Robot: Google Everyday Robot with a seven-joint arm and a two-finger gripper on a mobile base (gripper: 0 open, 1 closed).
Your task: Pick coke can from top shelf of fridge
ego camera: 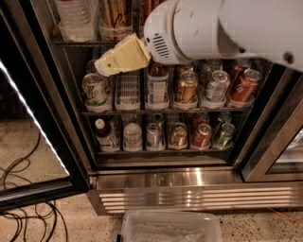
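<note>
Speckled floor, a tangle of black cables (21, 222) at the left and a clear plastic bin (170, 227) at the bottom edge; above them stands the fridge (189, 179) with its door (33, 123) swung wide, a light strip glowing along it. I judge this to be the approach: nothing is picked yet. My pincer (108, 64) hangs in front of the open cooler, just below the top shelf (78, 42) and over the left half of the rack beneath. Whether it is released or clenched I cannot tell; I see nothing in it. The coke can (147, 8) shows only as a sliver of red at the upper edge, standing on the top shelf to the right of a striped gold-brown can (113, 14), and my own white arm (213, 28) covers most of it. The arm reaches in from the upper right, wrist angled down and to the left, so the pincer points away from the can. The next move, I think, calls for lifting and swinging right to shelf height, squaring up to the red can, and not being drawn to the red cans (244, 85) on the lower rack
</note>
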